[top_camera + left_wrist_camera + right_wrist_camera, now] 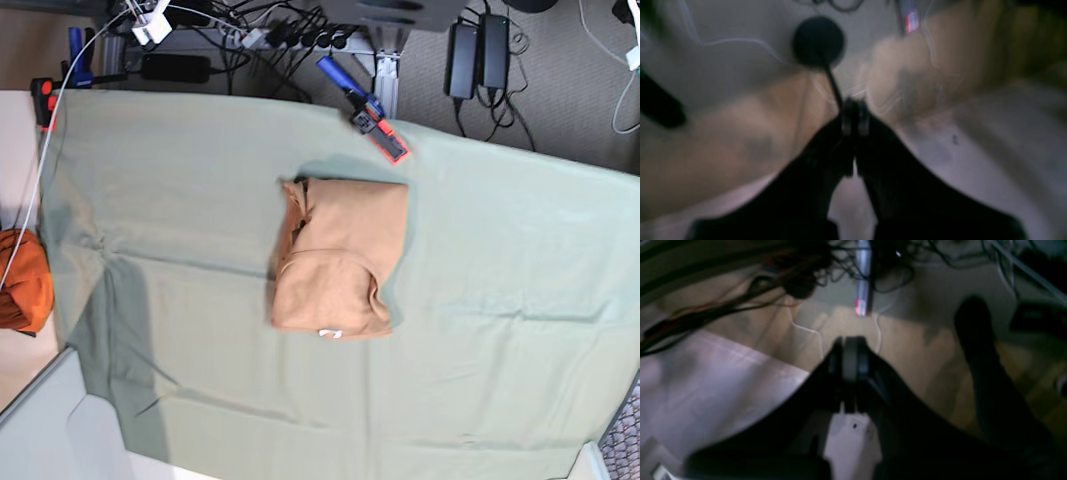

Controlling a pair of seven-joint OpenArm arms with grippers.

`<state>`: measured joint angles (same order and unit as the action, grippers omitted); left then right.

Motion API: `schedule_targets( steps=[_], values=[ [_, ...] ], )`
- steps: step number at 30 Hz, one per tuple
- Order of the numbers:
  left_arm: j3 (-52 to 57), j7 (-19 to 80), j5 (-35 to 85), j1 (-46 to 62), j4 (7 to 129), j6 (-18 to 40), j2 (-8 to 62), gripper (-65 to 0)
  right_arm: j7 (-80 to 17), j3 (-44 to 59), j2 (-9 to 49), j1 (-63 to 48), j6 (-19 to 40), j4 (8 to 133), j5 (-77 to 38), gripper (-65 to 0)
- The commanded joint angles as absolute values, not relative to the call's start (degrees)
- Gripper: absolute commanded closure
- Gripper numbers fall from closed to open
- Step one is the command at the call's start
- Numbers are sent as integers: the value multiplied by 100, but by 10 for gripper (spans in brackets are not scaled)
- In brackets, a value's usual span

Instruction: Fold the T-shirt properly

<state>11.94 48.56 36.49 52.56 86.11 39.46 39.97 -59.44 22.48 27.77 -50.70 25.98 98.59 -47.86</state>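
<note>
Matt cotton-like T-shirt on soft, seemingly woven green cloth

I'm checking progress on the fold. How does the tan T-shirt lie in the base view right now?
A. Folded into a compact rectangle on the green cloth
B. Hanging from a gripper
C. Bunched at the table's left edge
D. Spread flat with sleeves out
A: the T-shirt sits as a compact folded rectangle on the green cloth, with no arm touching it.
</note>
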Motion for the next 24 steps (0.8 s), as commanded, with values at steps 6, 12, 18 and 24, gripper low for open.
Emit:
schedule_targets(
  steps=[6, 12, 18, 24],
  values=[
    [-287, 4276, 2679, 3828, 6576, 2744, 3741, 0, -5793, 1551, 2838, -4628, 3177, 8180, -4355, 0],
    [-1820, 3850, 2604, 2027, 4042, 2377, 2967, 0, -5688, 626, 2714, -3717, 3127, 6165, -3940, 0],
    [-3177, 3144, 2521, 753, 2563, 2075, 1922, 0, -5286, 602, 2171, -2495, 3127, 4786, -3275, 0],
    [-3347, 3216, 2550, 250, 2196, 1557, 1306, 0, -5334, 602, 1817, -1667, 3129, 4574, -3192, 0]
  ],
)
